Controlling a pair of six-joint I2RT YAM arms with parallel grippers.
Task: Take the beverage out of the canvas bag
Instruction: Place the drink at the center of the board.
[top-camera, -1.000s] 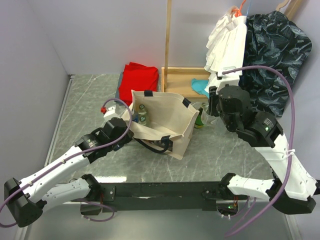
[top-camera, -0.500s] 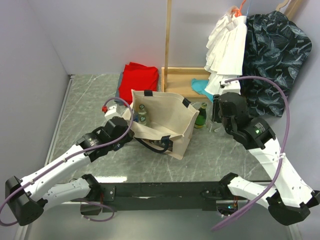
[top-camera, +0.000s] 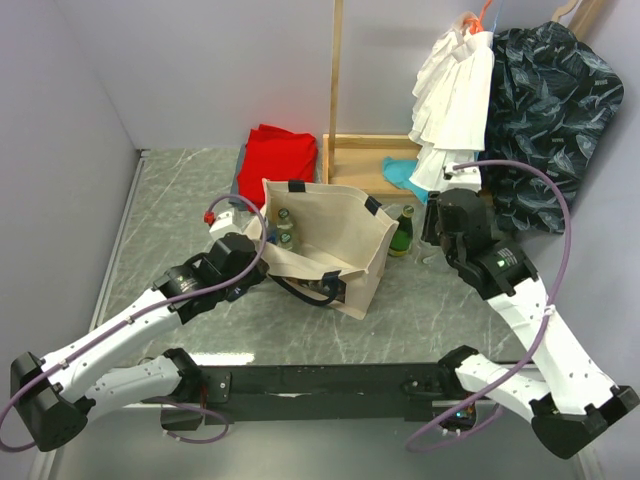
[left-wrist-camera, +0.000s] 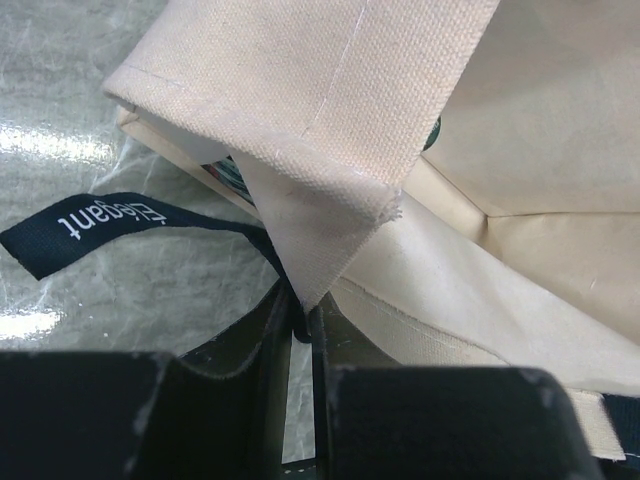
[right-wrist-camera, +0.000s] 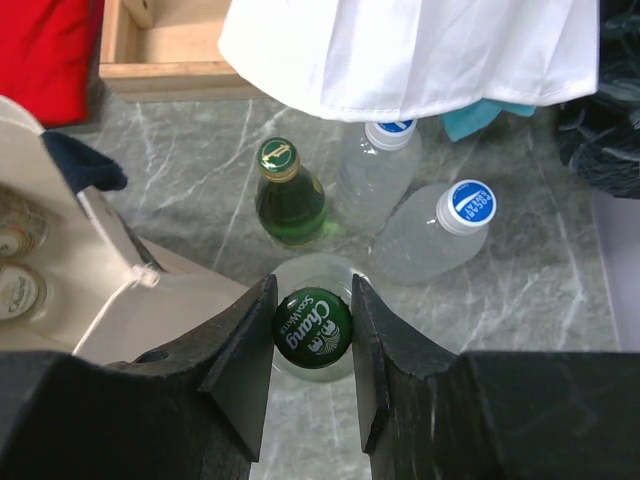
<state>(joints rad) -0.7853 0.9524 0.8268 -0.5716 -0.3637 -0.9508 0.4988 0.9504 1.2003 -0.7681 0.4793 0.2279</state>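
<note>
**top external view.** grey marbled counter (top-camera: 180, 200) enclosed by pale lilac walls. a red folded cloth (top-camera: 280, 150) and a wooden stand (top-camera: 337, 90) sit at the back. a white garment (top-camera: 455, 90) and a dark patterned garment (top-camera: 545, 95) hang at the right rear. the canvas bag (top-camera: 330, 240) stands open near the counter's middle, with navy handles at its rim. bottle tops (top-camera: 285, 225) show inside it against the left wall. a green glass bottle (top-camera: 402, 232) stands on the counter just beside the bag's right wall. the left arm (top-camera: 140, 320) reaches to the bag's left wall. the right arm (top-camera: 520, 290) ends over the counter just right of the bag.

**left wrist view.** the left pincer (left-wrist-camera: 298, 330) is closed on a folded corner of the bag's beige canvas, with the cloth nipped between its dark fingers. a navy strap tab (left-wrist-camera: 80, 225) printed "elegant" lies over the counter beside it.

**right wrist view.** the right pincer (right-wrist-camera: 313, 305) is clamped on the green cap of a chang bottle (right-wrist-camera: 313, 328), one finger against each side. this beverage is outside the bag, just right of its wall. the green glass bottle and two clear plastic water bottles (right-wrist-camera: 375, 180) stand near, behind it. whether its base rests on the counter cannot be told.
</note>
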